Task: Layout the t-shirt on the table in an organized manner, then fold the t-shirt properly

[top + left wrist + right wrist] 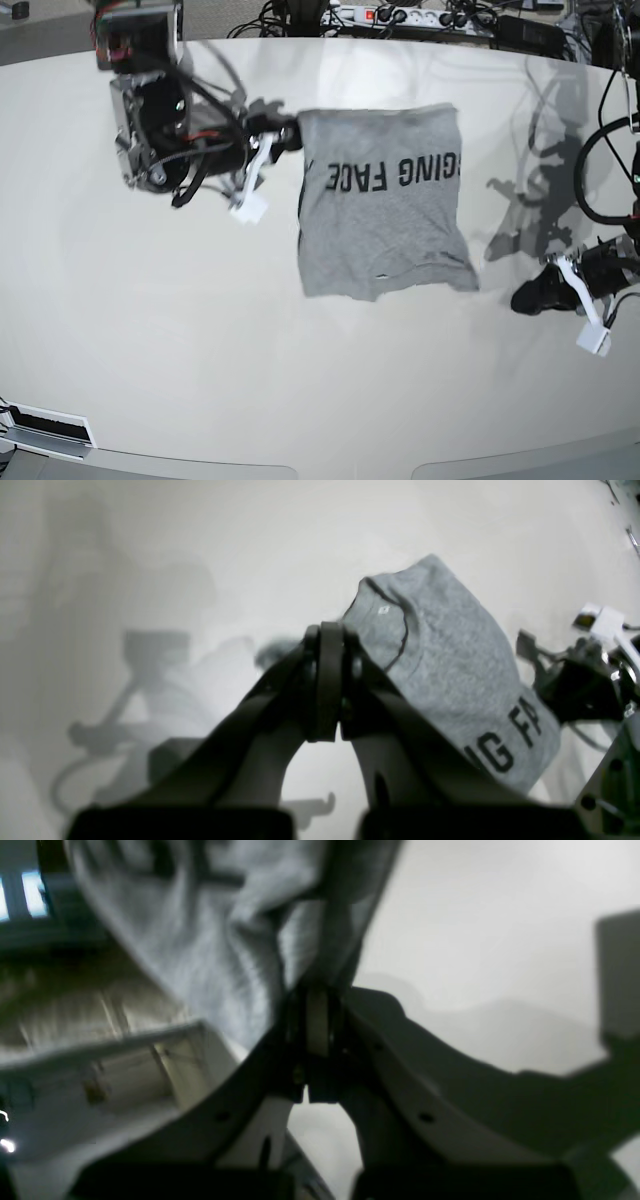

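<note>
Two grippers stand clenched over the table [150,350]: the right gripper [292,135] pinches a corner of the t-shirt [385,215], which lies folded with its lettering showing, while the left gripper [522,297] sits closed on nothing just beside the shirt's opposite lower edge

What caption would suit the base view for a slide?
Right gripper pinches a corner of the grey t-shirt, lettering up, on the white table; left gripper shut, apart from it.

A white power strip [400,17] is seen at the far edge, with black cables [480,22] tangled beside it.
</note>
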Motion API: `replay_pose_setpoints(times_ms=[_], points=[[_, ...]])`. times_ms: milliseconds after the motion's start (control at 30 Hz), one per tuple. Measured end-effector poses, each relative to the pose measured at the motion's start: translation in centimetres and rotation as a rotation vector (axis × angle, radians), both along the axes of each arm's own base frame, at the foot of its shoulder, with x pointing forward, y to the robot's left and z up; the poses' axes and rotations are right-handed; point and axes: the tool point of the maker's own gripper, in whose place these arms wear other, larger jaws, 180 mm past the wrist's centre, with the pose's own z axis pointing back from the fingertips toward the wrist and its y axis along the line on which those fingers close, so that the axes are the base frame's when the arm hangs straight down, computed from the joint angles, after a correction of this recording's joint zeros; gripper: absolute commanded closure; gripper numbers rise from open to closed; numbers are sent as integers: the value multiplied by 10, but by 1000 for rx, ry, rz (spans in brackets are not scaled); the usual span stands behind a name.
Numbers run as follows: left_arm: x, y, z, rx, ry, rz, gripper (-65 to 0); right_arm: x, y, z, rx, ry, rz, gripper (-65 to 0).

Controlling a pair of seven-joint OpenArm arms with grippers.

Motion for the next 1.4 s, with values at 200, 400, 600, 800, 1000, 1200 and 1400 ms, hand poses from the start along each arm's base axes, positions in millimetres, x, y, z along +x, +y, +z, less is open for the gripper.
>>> replay_pose_setpoints(times_ms=[200, 400, 600, 800, 1000, 1200, 1400], points=[[-11, -1, -10, -15, 31, -1, 0, 34, -9, 44, -56, -245, 12, 0], [-32, -7, -4, -110, 151, -61, 0, 51, -9, 101, -72, -481, 17, 0], [-53, 6, 16, -179, 170, -72, 0, 35, -28, 128, -79, -566, -49, 0], [-100, 24, 2, -158, 269, -64, 0, 22, -70, 167, -84, -663, -220, 0], [-138, 18, 14, -109, 241, -98, 0, -4, -106, 187, -166, -699, -317, 0], [-188, 4, 36, -8, 224, -175, 0, -45, -132, 172, -263, -590, -361, 0], [-253, -7, 28, 30, 359, -224, 0, -97, -148, 157, -293, -417, -376, 0]])
